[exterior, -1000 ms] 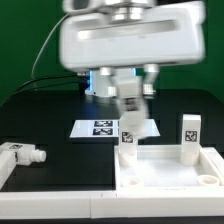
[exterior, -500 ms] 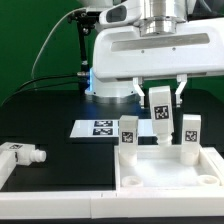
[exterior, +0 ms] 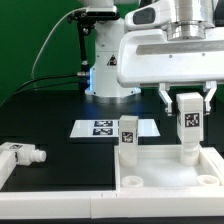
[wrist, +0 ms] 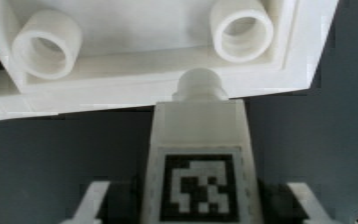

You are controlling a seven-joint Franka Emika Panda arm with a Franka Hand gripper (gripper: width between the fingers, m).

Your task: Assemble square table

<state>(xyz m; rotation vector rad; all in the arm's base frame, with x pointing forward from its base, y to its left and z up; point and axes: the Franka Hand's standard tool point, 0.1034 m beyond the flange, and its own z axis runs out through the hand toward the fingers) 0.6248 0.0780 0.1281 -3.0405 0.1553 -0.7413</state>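
Note:
The white square panel (exterior: pixel 165 178) lies at the exterior view's right front, rim up. One tagged white leg (exterior: pixel 127 135) stands in its back left corner. My gripper (exterior: pixel 188 102) is shut on another tagged leg (exterior: pixel 189 118) and holds it upright over the back right corner, where it overlaps a leg standing there; I cannot tell the two apart. In the wrist view the held leg (wrist: pixel 201 140) sits between my fingers (wrist: pixel 96 200), gripper centre (wrist: pixel 197 205), its peg tip over the panel's edge (wrist: pixel 140 85). Two round tube ends (wrist: pixel 243 35) show on the panel.
A further white leg (exterior: pixel 22 155) lies on its side at the exterior view's left edge. The marker board (exterior: pixel 100 127) lies flat behind the panel. A long white border bar (exterior: pixel 55 200) runs along the front left. The arm's base (exterior: pixel 105 70) stands at the back.
My gripper has carried the held leg toward the exterior view's right, from beside the back left leg to over the back right corner. The other parts have not moved.

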